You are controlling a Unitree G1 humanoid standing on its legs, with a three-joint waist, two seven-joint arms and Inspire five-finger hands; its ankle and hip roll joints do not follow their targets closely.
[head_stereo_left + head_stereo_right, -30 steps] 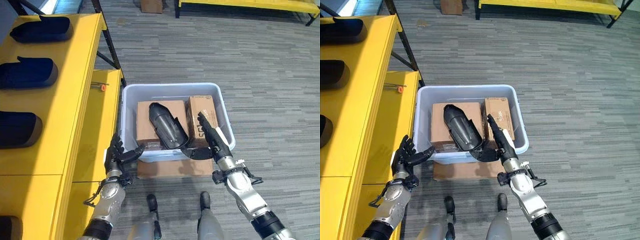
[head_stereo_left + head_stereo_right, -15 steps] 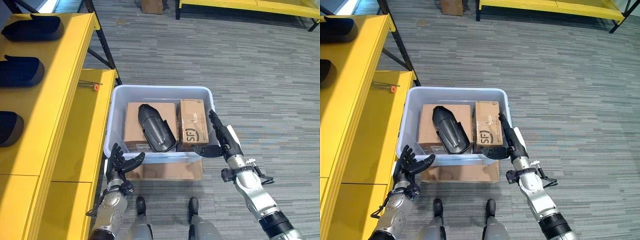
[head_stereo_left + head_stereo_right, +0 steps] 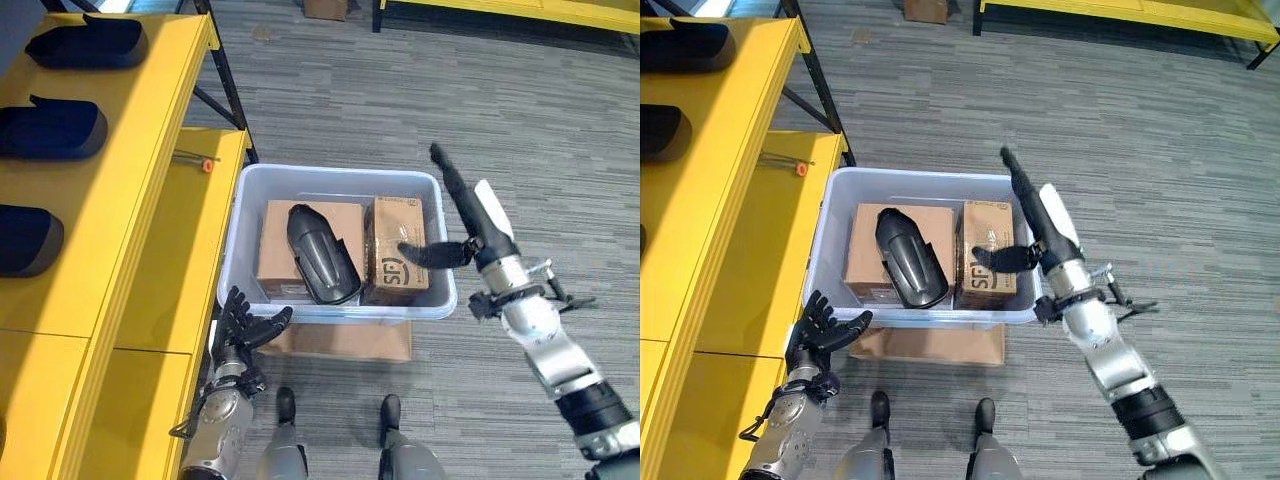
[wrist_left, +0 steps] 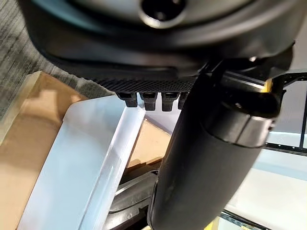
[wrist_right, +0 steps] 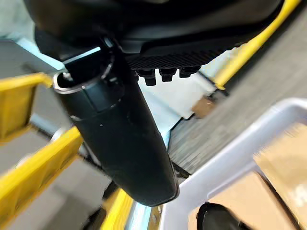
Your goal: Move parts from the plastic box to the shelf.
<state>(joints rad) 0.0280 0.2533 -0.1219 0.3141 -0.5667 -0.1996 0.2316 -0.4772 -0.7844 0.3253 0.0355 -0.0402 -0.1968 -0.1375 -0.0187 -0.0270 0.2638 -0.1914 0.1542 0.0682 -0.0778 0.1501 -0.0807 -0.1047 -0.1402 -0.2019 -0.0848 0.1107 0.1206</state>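
Note:
A clear plastic box stands on the floor beside the yellow shelf. Inside it a black curved part lies on the left of two cardboard boxes. My right hand hangs open above the box's right side, fingers straight and pointing away, thumb stretched towards the right cardboard box. It holds nothing. My left hand is open with spread fingers by the box's front left corner, also empty. The left wrist view shows the box wall and the part past its thumb.
Three black parts lie on the shelf's top level. A small orange-tipped item rests on the lower shelf level. A flat cardboard piece lies under the box. Open grey carpet stretches to the right and beyond.
My right hand has lifted from the box's front right rim to above its right side. The left hand has stayed by the front left corner. The camera has shifted.

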